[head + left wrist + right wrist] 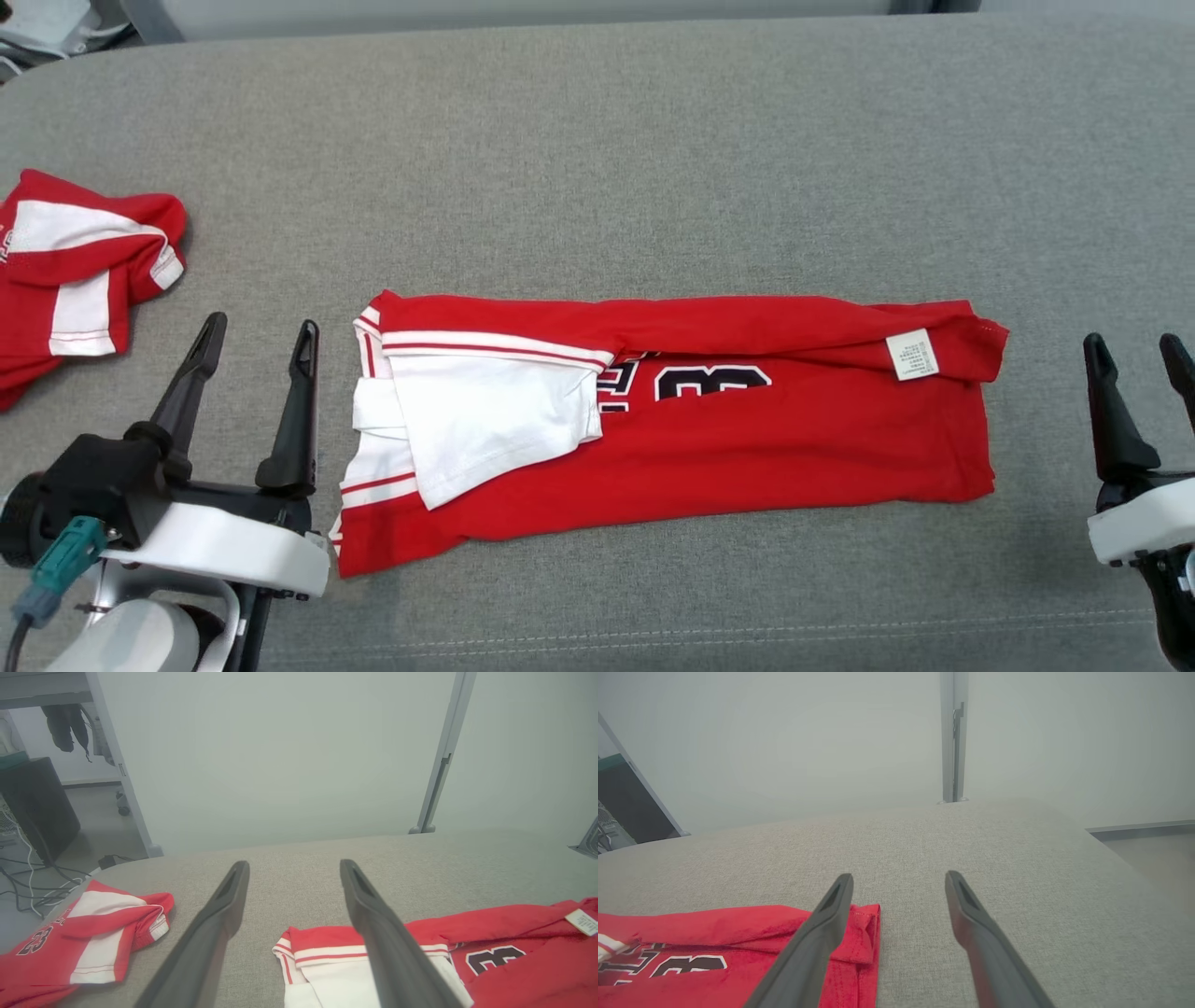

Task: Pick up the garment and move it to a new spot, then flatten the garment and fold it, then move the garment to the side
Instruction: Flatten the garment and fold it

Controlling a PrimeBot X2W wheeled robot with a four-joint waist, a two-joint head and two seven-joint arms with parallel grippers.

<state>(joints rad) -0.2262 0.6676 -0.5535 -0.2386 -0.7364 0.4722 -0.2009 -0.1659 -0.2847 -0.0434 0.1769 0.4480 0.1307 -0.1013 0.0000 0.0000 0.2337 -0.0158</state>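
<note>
Fingers (297, 411) on left gripper (262, 325) and right gripper (1131, 342) gape wide, empty; the next fold likely needs both ends of the shirt (747, 448) pinched, lifted evenly.

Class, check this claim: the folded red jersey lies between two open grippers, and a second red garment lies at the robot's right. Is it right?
No. The second garment lies at the robot's left, outside the left gripper, as the head view shows. The rest stands: the folded jersey lies between the open left gripper and the open right gripper.
</note>
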